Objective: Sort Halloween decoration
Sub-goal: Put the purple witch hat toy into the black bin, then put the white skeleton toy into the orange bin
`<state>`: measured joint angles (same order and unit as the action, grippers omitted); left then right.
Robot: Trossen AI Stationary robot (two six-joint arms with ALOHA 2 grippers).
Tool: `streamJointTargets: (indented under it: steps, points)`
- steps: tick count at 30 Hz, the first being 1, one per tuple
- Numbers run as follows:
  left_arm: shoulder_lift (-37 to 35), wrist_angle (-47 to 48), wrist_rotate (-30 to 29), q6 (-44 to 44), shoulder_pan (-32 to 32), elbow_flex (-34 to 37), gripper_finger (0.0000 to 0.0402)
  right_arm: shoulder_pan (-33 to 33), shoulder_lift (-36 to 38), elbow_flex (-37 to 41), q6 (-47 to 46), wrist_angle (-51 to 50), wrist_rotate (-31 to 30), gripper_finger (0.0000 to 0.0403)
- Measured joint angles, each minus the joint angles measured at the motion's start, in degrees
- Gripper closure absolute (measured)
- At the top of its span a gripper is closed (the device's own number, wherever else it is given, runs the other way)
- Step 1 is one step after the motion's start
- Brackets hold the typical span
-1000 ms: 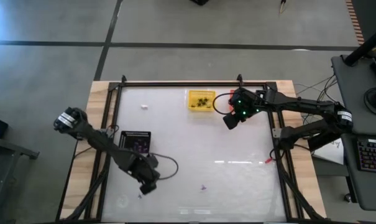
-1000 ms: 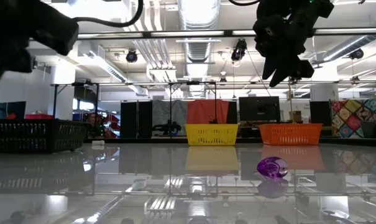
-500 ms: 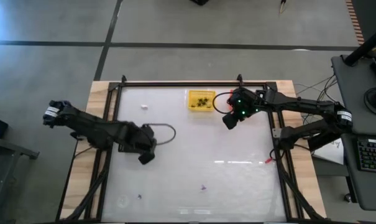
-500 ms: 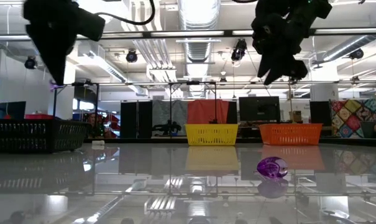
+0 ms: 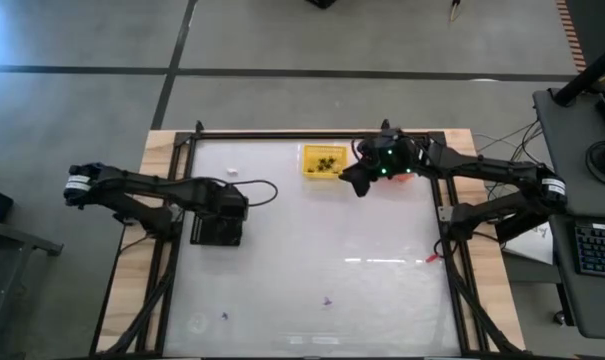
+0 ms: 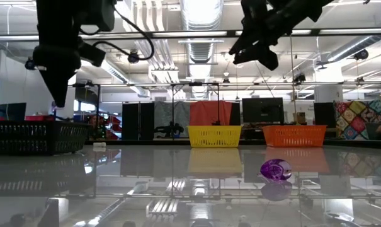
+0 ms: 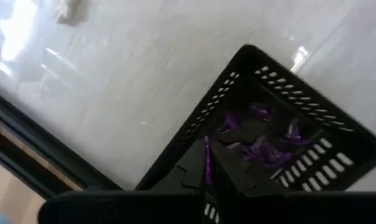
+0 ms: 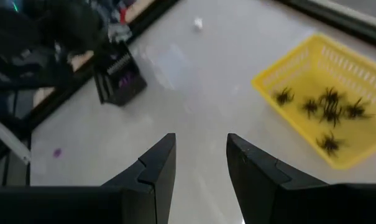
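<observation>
My left gripper (image 5: 227, 212) hangs over the black basket (image 5: 216, 232), which holds purple trinkets (image 7: 262, 149). It is shut on a thin purple trinket (image 7: 206, 169). My right gripper (image 8: 200, 140) is open and holds nothing. It stands raised beside the yellow basket (image 5: 324, 161), which holds black spiders (image 8: 327, 109). Loose trinkets lie on the table: a white one (image 5: 232, 171) at the far left and two purple ones (image 5: 328, 299) (image 5: 224, 316) near the front edge. My left gripper pinches the purple trinket's thin edge (image 7: 206, 160) between its two shut fingers. The fingers point steeply down from above. The trinket is lifted clear, above the black basket's open top.
The orange basket (image 6: 295, 135) stands at the far right, mostly under my right arm in the high view. A dark frame rail (image 5: 312, 133) runs around the table. The shiny middle of the table (image 5: 322, 240) is free room.
My left gripper has risen and swung from the table's near left area toward the far edge, ending above the black basket, still shut. My right gripper has tipped upward and shifted a little toward the yellow basket, staying open.
</observation>
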<state>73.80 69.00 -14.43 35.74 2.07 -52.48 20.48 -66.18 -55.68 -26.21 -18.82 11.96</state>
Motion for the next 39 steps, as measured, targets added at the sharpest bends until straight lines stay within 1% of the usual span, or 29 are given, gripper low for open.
streamJointTargets:
  steps: [3,9,15,20,23,27,30,33,39]
  points:
    - [0.0,-2.0,1.8,-1.9,-0.8,1.3,0.0401,1.5,-0.3,0.0,0.0,0.7,0.0,0.0271]
    - [0.0,-7.2,9.4,-3.7,-1.8,2.3,0.0401,5.0,-0.7,0.0,-0.2,0.6,-0.1,0.0271]
    - [0.0,-8.5,12.6,-3.7,-2.4,2.5,0.0400,7.9,-0.7,-0.5,-0.3,0.6,-0.1,0.0271]
    - [0.0,-8.6,16.4,-3.5,-3.6,2.5,0.0373,9.7,-0.8,-0.9,-0.2,0.7,-0.1,0.0271]
    - [0.0,-8.6,16.4,-3.5,-3.7,2.5,0.0350,10.2,-0.8,-0.9,-0.2,0.7,-0.1,0.0271]
    - [0.0,-8.6,12.5,-3.8,-4.3,2.5,0.0326,10.3,-0.8,-0.9,0.6,0.7,-0.1,0.0271]
    - [0.0,-8.6,11.8,-5.2,-6.9,2.5,0.0318,10.3,-0.8,-0.9,1.2,0.7,-0.1,0.0271]
    - [0.0,-9.5,11.4,-7.4,-11.2,2.5,0.0317,10.3,-0.8,-0.9,1.4,0.7,-0.1,0.0271]
    - [0.2,-14.3,11.6,-17.1,-22.8,1.1,0.0317,10.3,-0.8,-0.9,3.2,0.8,-0.1,0.0271]
